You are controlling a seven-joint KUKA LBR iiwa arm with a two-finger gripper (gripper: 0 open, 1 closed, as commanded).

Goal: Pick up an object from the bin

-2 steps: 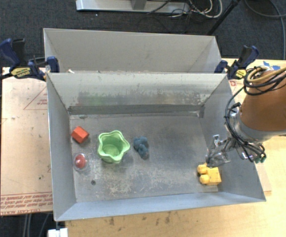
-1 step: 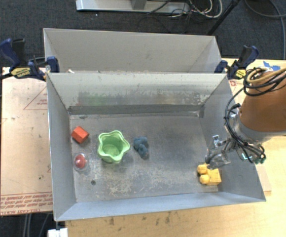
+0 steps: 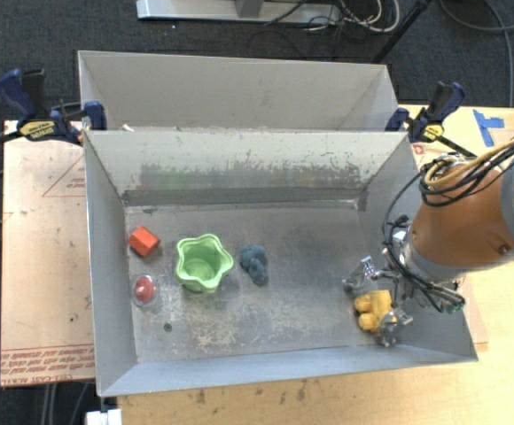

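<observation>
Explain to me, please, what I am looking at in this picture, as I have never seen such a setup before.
A single camera looks down, a little from one side, into a grey metal bin. The orange-brown bulk coming in from the right is a robot arm. At its tip sits a pincer for picking things up. On the bin's floor, towards the left and middle, lie an orange block, a green flower-shaped cup, a blue-grey lump and a small reddish ball. The pincer is down at a yellow thing in the near right corner. Whether it is gripping it, I cannot tell.
</observation>
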